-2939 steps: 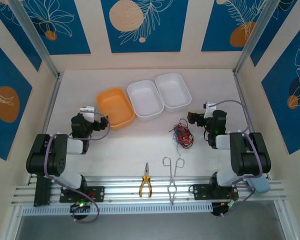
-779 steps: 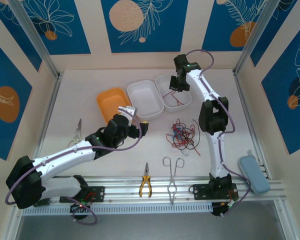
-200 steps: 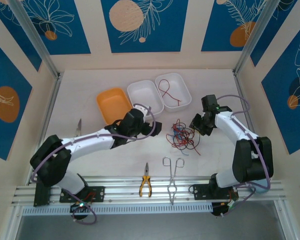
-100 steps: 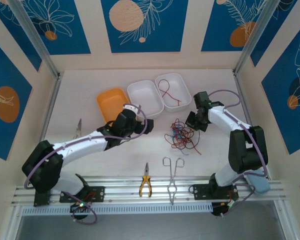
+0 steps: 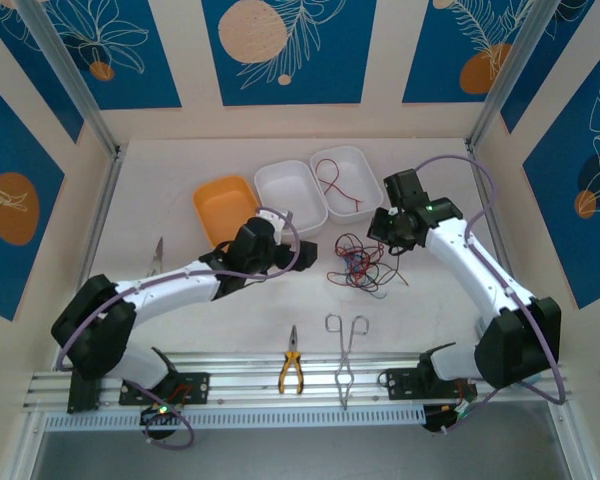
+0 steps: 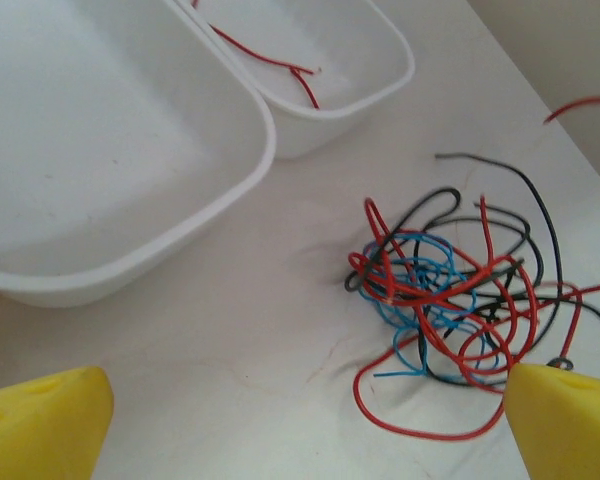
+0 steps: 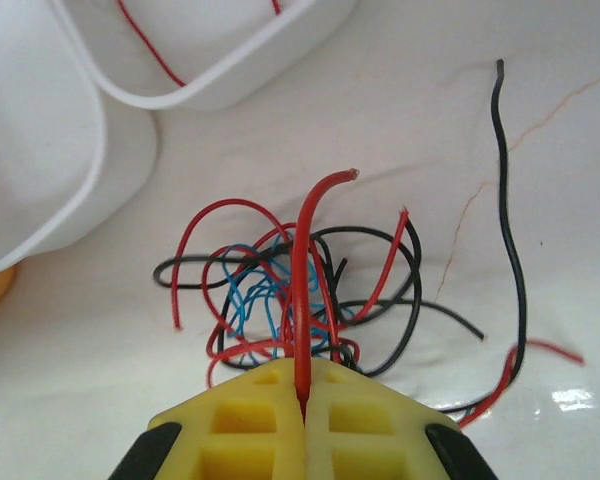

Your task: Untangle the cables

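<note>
Watching from above, starting at the left: the left gripper [image 5: 306, 256] hung wide open, empty, low over the table just left of the tangle. Behind it sat the orange tray [image 5: 225, 208], a bare white tray [image 5: 290, 195], and a second white tray [image 5: 352, 170] with one loose red strand [image 5: 329, 184] lying in it.

The cables [image 5: 358, 265] themselves were a small knot of red, black and blue on the bare table, in front of the white trays and between the two arms.

On the right, the right gripper [image 7: 302, 388] was clenched on a red wire [image 7: 306, 250], pinched a little below its free tip, which stuck up past the jaws. A black wire [image 7: 508, 220] trailed off to the side, mostly free I think, though its lower end ran behind the finger.

My read: these things weigh nothing, are springy and keep their curl, and the insulation looks slick. Grab near a free end, like here. The whole knot will probably lift along unless the other hand pins it.
</note>
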